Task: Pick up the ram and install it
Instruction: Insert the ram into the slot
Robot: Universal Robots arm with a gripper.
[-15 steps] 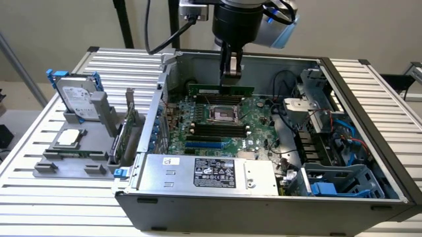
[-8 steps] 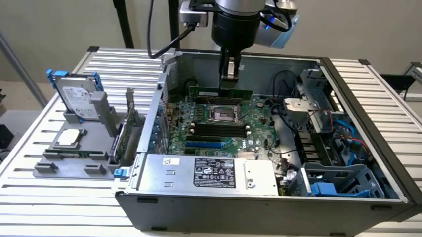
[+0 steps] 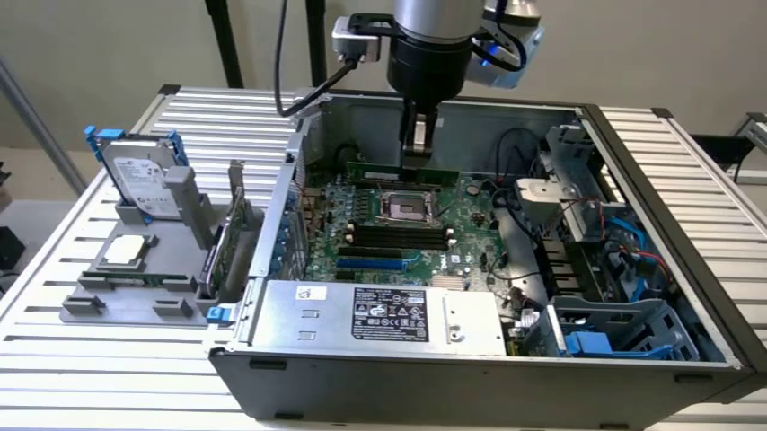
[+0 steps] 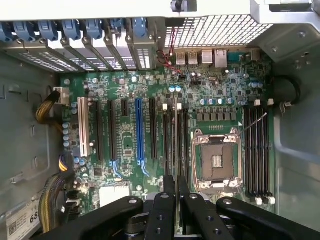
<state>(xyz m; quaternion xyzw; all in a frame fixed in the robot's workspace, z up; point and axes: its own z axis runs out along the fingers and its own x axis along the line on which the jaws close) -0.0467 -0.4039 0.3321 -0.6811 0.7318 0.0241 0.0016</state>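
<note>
Exterior view: the ram [image 3: 377, 170] hangs level and on edge high above the board, running along the memory slots on the CPU socket's near side. Its lower edge touches no slot. The gripper [image 3: 415, 160] is clamped on the ram's middle from above, gripping the stick's two faces. In the wrist view its black fingers [image 4: 165, 210] meet over the slots just beside the socket. On the socket's near side lie black memory slots [image 3: 386, 235], then the expansion card slots. Well off toward the exterior view's left of the socket, outside the case, a hard drive [image 3: 138, 178] stands in a grey rack [image 3: 120, 301].
</note>
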